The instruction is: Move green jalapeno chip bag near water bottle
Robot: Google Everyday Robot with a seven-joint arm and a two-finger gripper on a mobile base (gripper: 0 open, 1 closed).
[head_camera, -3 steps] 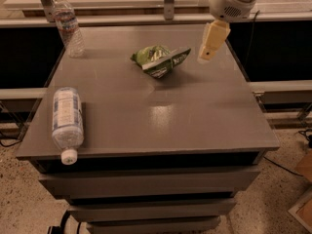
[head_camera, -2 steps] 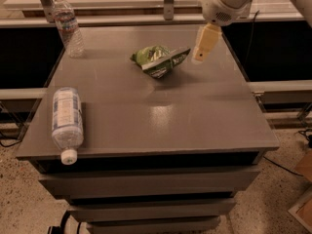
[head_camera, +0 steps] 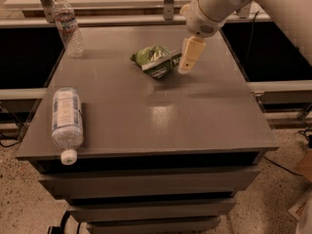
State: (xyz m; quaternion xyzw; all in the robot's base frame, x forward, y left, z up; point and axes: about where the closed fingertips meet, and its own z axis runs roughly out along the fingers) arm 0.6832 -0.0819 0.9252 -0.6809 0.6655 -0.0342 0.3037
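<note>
We are looking down at a grey table [head_camera: 170, 116] with drawer fronts [head_camera: 146, 186] below its top. The green jalapeno chip bag [head_camera: 156, 61] is lying crumpled in the far middle part of the top, showing light and dark green foil and a pale strip along one edge. There is white lettering on it, but we are not managing to read any word. The gripper [head_camera: 185, 67] is hanging from the white arm [head_camera: 214, 4] and pointing down just beside the right edge of the bag. We cannot tell whether it is open or closed, or whether it is touching the foil. The water bottle [head_camera: 68, 28] is standing upright at the far left corner, well apart from the bag. It is wearing a narrow band label with small red and blue marks, which we cannot read. A fatter bottle [head_camera: 67, 121] is lying on its side near the front left edge, its white cap [head_camera: 68, 156] pointing toward the front. Its big white and blue label is carrying print too small for us to read.
</note>
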